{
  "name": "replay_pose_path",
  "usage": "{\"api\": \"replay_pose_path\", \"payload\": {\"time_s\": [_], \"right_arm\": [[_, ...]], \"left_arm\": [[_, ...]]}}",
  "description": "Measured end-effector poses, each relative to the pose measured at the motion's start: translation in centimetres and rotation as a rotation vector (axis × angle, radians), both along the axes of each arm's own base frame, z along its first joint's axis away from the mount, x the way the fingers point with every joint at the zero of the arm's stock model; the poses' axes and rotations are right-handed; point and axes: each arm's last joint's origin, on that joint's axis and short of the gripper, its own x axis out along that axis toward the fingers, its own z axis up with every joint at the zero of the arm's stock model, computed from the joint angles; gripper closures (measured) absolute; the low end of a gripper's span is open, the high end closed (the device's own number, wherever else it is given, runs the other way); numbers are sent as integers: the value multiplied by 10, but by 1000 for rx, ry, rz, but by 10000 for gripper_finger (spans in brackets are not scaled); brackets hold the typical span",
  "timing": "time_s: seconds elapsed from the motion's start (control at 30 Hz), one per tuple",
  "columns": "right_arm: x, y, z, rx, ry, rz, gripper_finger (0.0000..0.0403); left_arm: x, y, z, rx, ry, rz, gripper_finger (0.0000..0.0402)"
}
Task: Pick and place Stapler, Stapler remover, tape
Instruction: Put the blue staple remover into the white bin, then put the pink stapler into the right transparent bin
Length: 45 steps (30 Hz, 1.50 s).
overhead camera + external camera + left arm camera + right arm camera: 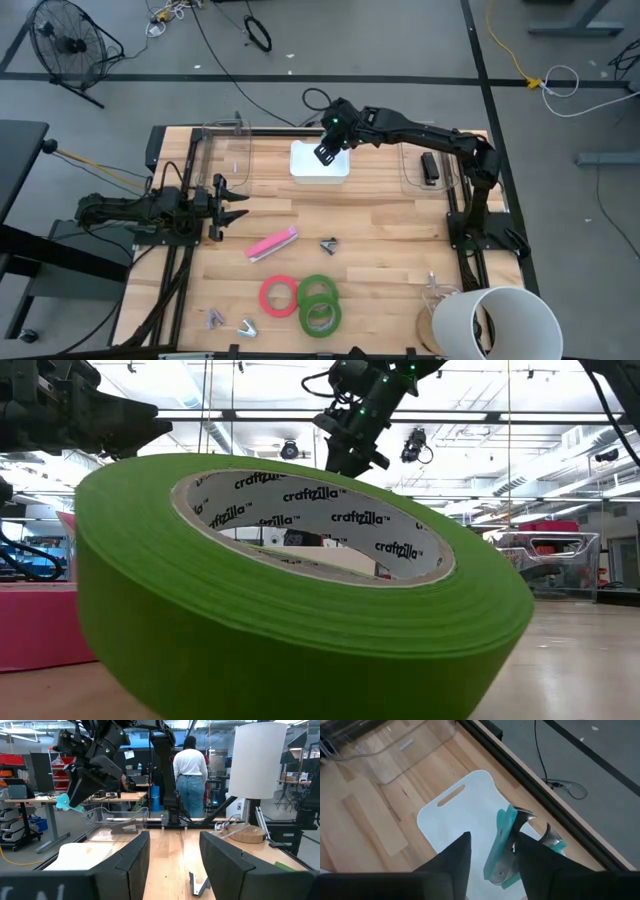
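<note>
The pale wooden bench (pixel 380 250) carried a white cutting board with a slot handle (pixel 320 163) at the middle of its far edge, and the right gripper (pixel 333 143) hung over that board, its fingers closed on a teal plastic staple remover with bright metal claws (pixel 506 847). To finish this placing well, I judged the arm should lower until the remover nearly touched the board, keep it over the board's centre rather than the rim beside the bench's far edge, and only then let go, since the claws could make it roll. The left gripper (pixel 222 205) waited near the left edge, its fingers spread and empty. Near the front edge lay the tape: a red-pink ring (pixel 279 295) touching two green rings (pixel 319 302), which overlapped. A pink stapler (pixel 271 244) lay in the middle of the bench, with a second small metal-clawed remover (pixel 328 245) just beside it.
</note>
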Motion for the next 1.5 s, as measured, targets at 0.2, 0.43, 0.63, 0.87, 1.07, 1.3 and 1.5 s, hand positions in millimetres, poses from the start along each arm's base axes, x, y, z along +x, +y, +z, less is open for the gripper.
{"api": "replay_pose_path", "payload": {"time_s": [0.2,0.43,0.63,0.87,1.07,1.3,1.5], "right_arm": [[1,1,-6,-11,8,-20,261],[5,1,-17,38,15,-11,278],[10,0,-24,93,-3,6,286],[11,0,-25,83,-5,1,287],[14,9,-25,117,-11,47,287],[17,31,-24,272,-24,199,287],[13,60,-12,285,-2,260,287]], "left_arm": [[0,0,0,0,0,0,225],[0,0,0,-1,1,0,225],[0,0,0,-1,0,0,225],[0,0,0,0,1,0,225],[0,0,0,0,2,-1,225],[0,0,0,-6,1,-1,225],[0,-2,-1,-101,0,-86,225]]}}
